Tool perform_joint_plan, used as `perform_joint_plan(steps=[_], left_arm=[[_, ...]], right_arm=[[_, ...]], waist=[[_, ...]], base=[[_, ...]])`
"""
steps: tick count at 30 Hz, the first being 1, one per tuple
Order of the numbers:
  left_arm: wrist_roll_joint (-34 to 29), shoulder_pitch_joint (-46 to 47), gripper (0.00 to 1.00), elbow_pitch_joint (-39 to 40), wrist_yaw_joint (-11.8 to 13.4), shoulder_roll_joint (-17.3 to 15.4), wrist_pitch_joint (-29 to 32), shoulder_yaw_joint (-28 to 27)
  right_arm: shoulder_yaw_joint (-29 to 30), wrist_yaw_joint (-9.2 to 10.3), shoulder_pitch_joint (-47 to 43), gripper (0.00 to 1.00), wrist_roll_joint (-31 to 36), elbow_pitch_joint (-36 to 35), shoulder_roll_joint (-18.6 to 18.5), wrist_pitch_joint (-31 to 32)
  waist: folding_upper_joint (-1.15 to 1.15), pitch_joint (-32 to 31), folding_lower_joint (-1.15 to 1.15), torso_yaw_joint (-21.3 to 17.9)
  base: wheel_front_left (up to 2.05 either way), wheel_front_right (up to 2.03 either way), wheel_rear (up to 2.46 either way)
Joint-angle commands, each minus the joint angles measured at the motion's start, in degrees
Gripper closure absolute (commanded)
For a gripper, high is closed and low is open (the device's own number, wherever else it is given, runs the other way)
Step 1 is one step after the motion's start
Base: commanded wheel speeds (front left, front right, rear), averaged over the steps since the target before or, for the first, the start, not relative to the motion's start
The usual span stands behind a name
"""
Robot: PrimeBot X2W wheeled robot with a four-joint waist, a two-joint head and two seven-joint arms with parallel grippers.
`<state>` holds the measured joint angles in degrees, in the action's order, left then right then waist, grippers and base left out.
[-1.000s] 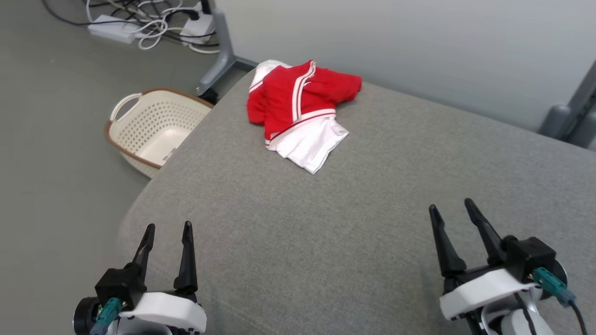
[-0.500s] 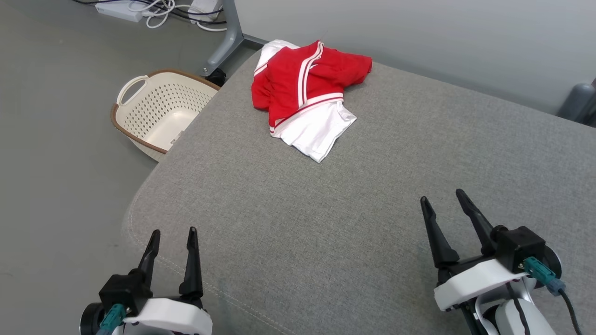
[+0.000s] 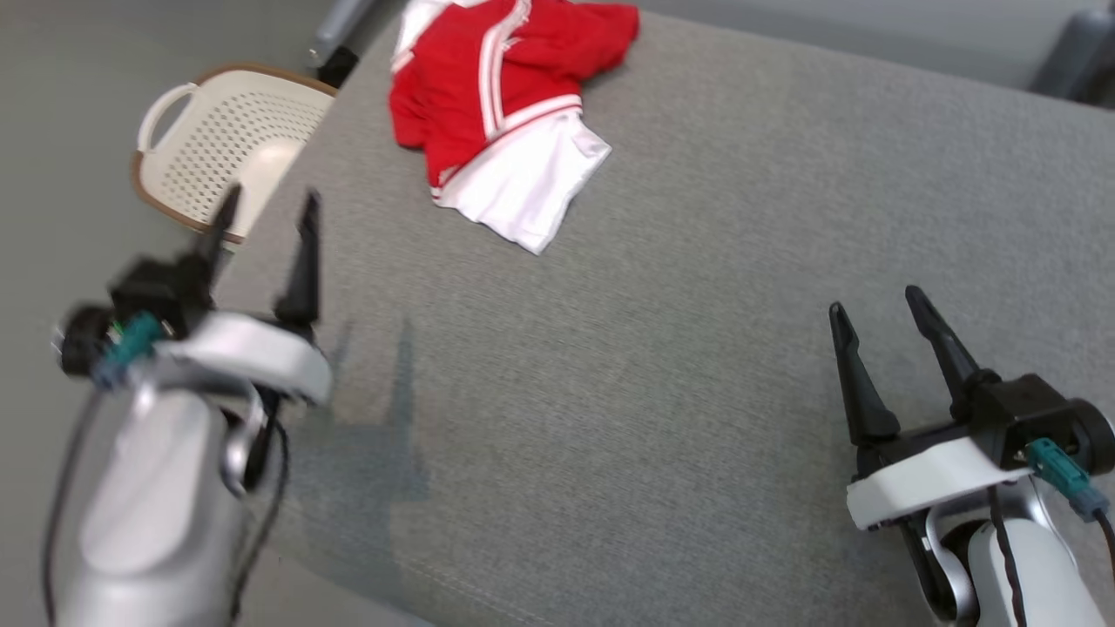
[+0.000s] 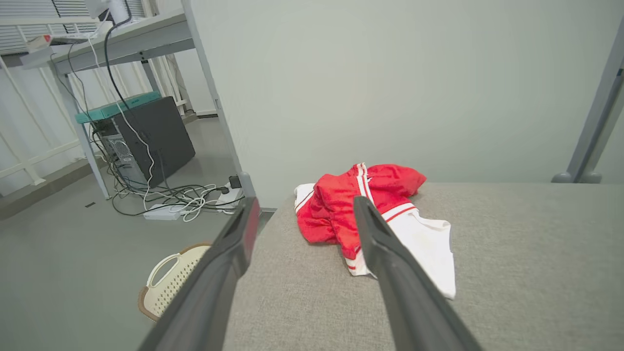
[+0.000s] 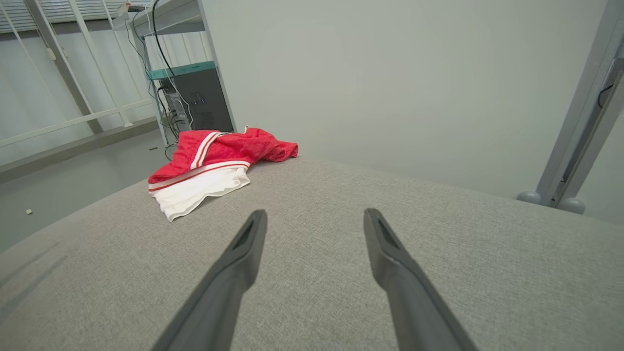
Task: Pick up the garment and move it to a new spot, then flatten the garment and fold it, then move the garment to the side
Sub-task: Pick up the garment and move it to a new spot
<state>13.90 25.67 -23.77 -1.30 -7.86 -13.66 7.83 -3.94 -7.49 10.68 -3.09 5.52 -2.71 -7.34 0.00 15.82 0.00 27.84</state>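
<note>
Left end effector [image 3: 270, 205]: spread wide, and nothing sat between its dark fingers [image 3: 300, 270]!
Left end effector, position: it hung above the left edge of the tabletop [image 3: 653, 348], blurred in the head view, throwing a two-pronged shadow on the grey cloth beside it.
Right end effector [image 3: 876, 303]: spread just as wide and just as empty, with its fingers pointing up the head view.
Right end effector, position: it hovered over the near right part of the tabletop, well apart from the left one.
Garment [image 3: 501, 113]: a red top with white stripes and a white part below, it lay crumpled in a heap at the far left corner of the tabletop.
Garment and end effectors: they were well apart, with neither one touching the cloth; in the left wrist view the heap sat straight ahead, past the fingertips.
Tabletop: it was covered in grey fabric, with a rounded near-left corner.
Basket [image 3: 209, 131]: cream, perforated and brown-rimmed, it stood on the floor [image 3: 52, 87] just beside the tabletop's left side, below the garment's corner.
Further out: in the left wrist view, a dark computer tower [image 4: 151, 136] and a tangle of cables [image 4: 175, 197] sat under a desk, with a pale wall [image 4: 390, 87] behind the tabletop.
</note>
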Motion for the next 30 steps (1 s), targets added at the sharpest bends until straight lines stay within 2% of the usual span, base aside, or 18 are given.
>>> perform_joint_plan(steps=[1, 4, 10, 19, 23, 28, 29, 30], left_arm=[[-0.3, 5.2, 0.0, -2.36, -1.23, -1.83, 1.26, -0.33], [-1.76, 13.42, 0.0, -7.29, -2.28, -5.46, 3.62, 0.14], [1.37, 24.8, 0.0, -19.41, -4.27, -7.87, 11.48, -1.03], [2.91, 30.24, 0.0, -32.83, -5.6, -8.65, 15.06, 0.73], [2.51, 31.55, 0.0, -36.92, -5.04, -9.06, 15.19, 1.31], [2.84, 33.07, 0.0, -40.51, -3.06, -9.87, 13.47, 0.79], [2.94, 33.3, 0.13, -41.22, -2.92, -9.89, 13.09, 0.77], [3.12, 33.53, 0.46, -41.86, -2.89, -9.86, 12.87, 0.76]], right_arm=[[0.07, -0.01, 1.34, 0.0, 0.73, -1.25, -0.39, 0.85], [-0.41, -0.01, 2.34, 0.0, 1.56, -2.59, -0.39, 1.55], [-1.03, -0.01, 4.4, 0.0, 2.2, -4.45, -0.39, 2.67], [0.42, -0.01, 5.33, 0.0, 2.76, -7.14, -0.8, 3.6], [0.95, -0.01, 5.34, 0.0, 3.02, -8.0, -0.79, 3.69], [0.77, -0.01, 5.75, 0.0, 2.97, -8.52, -0.7, 3.47], [0.76, -0.01, 5.83, 0.0, 2.95, -8.54, -0.7, 3.44], [0.75, -0.01, 5.95, 0.0, 2.9, -8.54, -0.66, 3.44]], waist=[[0.0, 4.02, 0.0, -3.85], [0.0, 6.3, 0.0, -6.2], [0.0, 10.11, 0.0, -10.93], [0.0, 14.51, 0.0, -15.55], [0.0, 15.87, 0.0, -16.47], [0.0, 17.34, 0.0, -17.09], [0.0, 17.55, 0.0, -17.18], [0.0, 17.76, 0.0, -17.26]], base=[[0.0, 0.0, 0.0], [0.0, 0.0, 0.0], [0.0, 0.0, 0.0], [0.0, 0.0, 0.0], [0.0, 0.0, 0.0], [0.0, 0.0, 0.0], [0.0, 0.0, 0.0], [0.0, 0.0, 0.0]])
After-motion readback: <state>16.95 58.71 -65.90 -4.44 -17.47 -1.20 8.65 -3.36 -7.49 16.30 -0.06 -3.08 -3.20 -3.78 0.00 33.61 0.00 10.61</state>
